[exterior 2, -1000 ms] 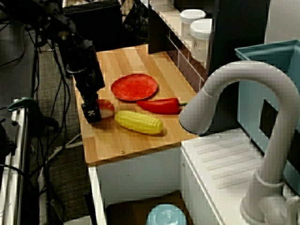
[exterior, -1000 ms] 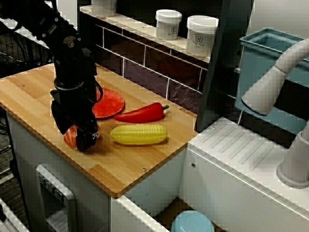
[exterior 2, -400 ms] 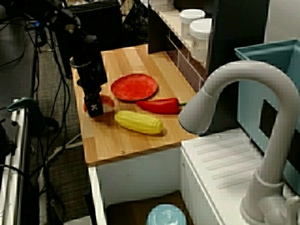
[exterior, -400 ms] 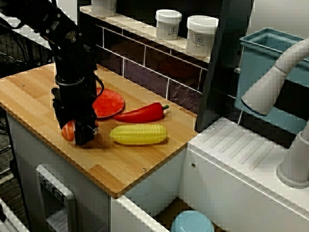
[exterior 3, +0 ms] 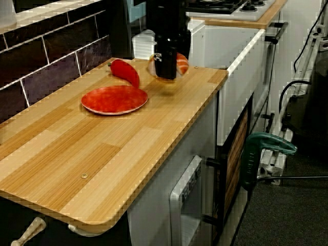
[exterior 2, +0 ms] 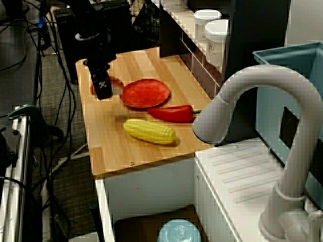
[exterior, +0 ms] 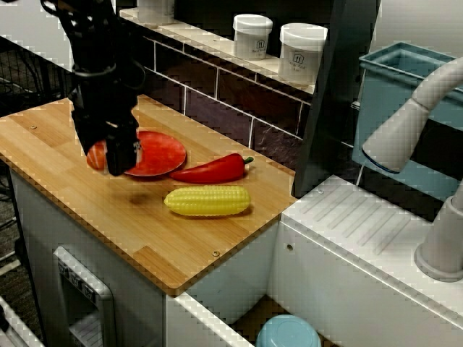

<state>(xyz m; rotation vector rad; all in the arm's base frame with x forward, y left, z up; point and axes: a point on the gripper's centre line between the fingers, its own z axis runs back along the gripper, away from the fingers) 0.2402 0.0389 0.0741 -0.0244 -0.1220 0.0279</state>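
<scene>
Two sink-side views show corn [exterior: 207, 200]; the counter-end view hides it behind the tool [exterior 3: 166, 70] pinching orange food [exterior 3: 183, 63]

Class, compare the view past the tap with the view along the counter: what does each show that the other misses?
Only past the tap: the corn, the tap and two jars. Only along the counter: a hob. Both: the gripper shut on an orange piece, the plate and the pepper.
</scene>
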